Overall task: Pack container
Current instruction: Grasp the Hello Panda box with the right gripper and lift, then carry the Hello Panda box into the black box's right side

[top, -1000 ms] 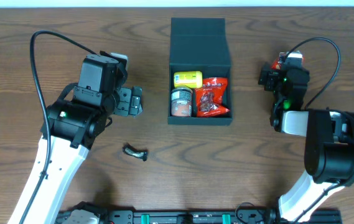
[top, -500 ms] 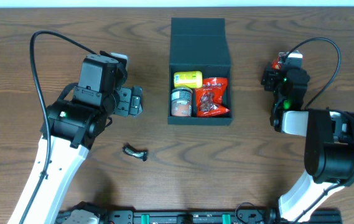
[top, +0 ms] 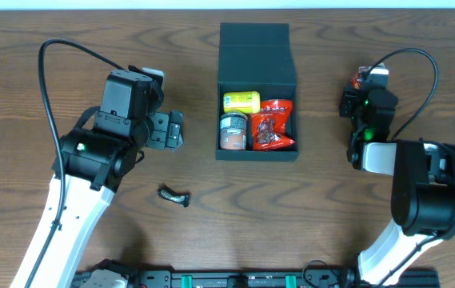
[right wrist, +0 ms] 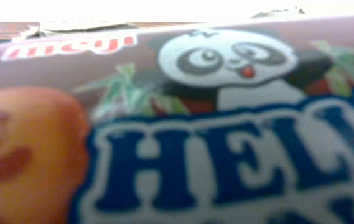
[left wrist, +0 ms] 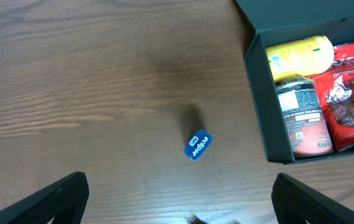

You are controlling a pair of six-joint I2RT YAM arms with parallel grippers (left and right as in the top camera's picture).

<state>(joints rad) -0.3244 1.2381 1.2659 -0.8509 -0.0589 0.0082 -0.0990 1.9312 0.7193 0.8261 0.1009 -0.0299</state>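
Container (top: 257,56) sits mid counter (top: 67,32), between the two arms, flap lid open toward the far edge. Inside: yellow pack (top: 241,102) at the back left, can (top: 233,131) lying front left, red snack bag (top: 273,126) on the right. Left tool (top: 170,130) hovers left of the container, fingers (left wrist: 58,198) spread wide, empty. Blue gum pack (left wrist: 197,145) lies on the counter under it, apart from the box. Right tool (top: 365,86) is right of the container, closing on a Hello Panda packet (right wrist: 183,124) that fills the wrist view
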